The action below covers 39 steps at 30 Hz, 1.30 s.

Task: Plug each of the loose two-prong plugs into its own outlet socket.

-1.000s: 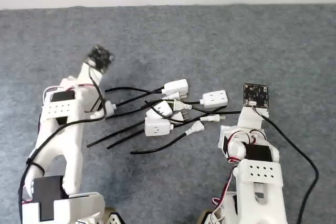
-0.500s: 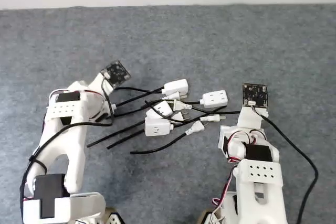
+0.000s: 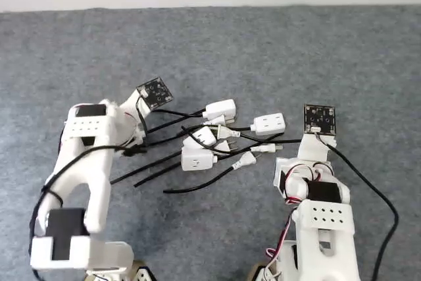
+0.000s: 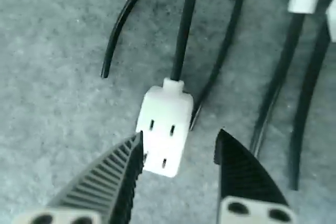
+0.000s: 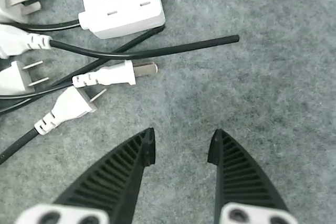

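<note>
A white outlet socket (image 4: 164,129) on a black cord lies on the grey carpet, partly between the fingers of my left gripper (image 4: 180,139), which is open just above it. My right gripper (image 5: 181,142) is open over bare carpet, a short way from two loose two-prong plugs (image 5: 113,74) (image 5: 65,106) and a white socket (image 5: 121,4). From above, several sockets (image 3: 270,123) (image 3: 220,108) (image 3: 197,160) and plugs (image 3: 247,158) lie tangled in black cords between the left arm (image 3: 92,149) and the right arm (image 3: 320,208).
Black cord ends (image 3: 138,182) trail toward the left arm's base. A loose cord tip (image 5: 236,39) lies beyond the right gripper. Open carpet (image 3: 276,51) stretches behind the pile and to its right.
The left arm has swung right and inward toward the cords, its wrist camera now closer to the pile. The right arm has kept still.
</note>
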### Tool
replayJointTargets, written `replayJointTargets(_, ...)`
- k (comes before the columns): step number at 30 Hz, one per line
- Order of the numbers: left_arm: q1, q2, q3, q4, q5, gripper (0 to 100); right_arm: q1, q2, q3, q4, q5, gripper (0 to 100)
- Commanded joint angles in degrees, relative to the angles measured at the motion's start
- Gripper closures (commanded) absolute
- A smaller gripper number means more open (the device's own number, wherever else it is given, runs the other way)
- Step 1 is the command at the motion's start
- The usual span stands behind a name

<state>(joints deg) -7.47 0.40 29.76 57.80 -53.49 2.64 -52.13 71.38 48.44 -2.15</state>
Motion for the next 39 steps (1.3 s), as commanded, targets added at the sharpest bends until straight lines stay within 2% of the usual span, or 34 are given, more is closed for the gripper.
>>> replayJointTargets(1,-0.09,5.19,-7.16,-0.44,-0.70,79,-0.13,0.22,-0.79,-1.19,0.79,81.6)
replayJointTargets(10,-2.46,18.20,-20.79,5.27,-0.97,79,-0.13,0.22,-0.79,-1.19,0.79,81.6)
replayJointTargets(14,-2.90,21.45,-22.81,6.68,-3.69,79,-0.13,0.22,-0.79,-1.27,0.79,81.6)
replayJointTargets(16,-2.55,22.33,-23.78,8.53,-3.78,82,-0.13,0.22,-0.79,-1.27,0.79,81.6)
replayJointTargets(19,-1.05,22.77,-25.27,12.75,-3.60,92,-0.13,0.22,-0.79,-1.27,0.79,81.6)
replayJointTargets(21,0.26,22.86,-25.63,16.00,-2.55,95,-0.13,0.22,-0.79,-1.27,0.79,81.6)
replayJointTargets(26,3.96,22.77,-27.03,23.03,10.64,99,-0.13,0.22,-0.79,-1.27,0.79,81.6)
replayJointTargets(32,6.59,22.59,-35.47,32.53,31.38,99,-0.13,0.22,-0.79,-1.27,0.79,81.6)
replayJointTargets(37,7.21,22.59,-49.54,42.64,39.12,99,-0.13,0.22,-0.79,-1.27,0.79,81.6)
replayJointTargets(39,8.09,22.24,-52.26,42.90,43.60,99,-0.13,0.22,-0.79,-1.27,0.79,81.6)
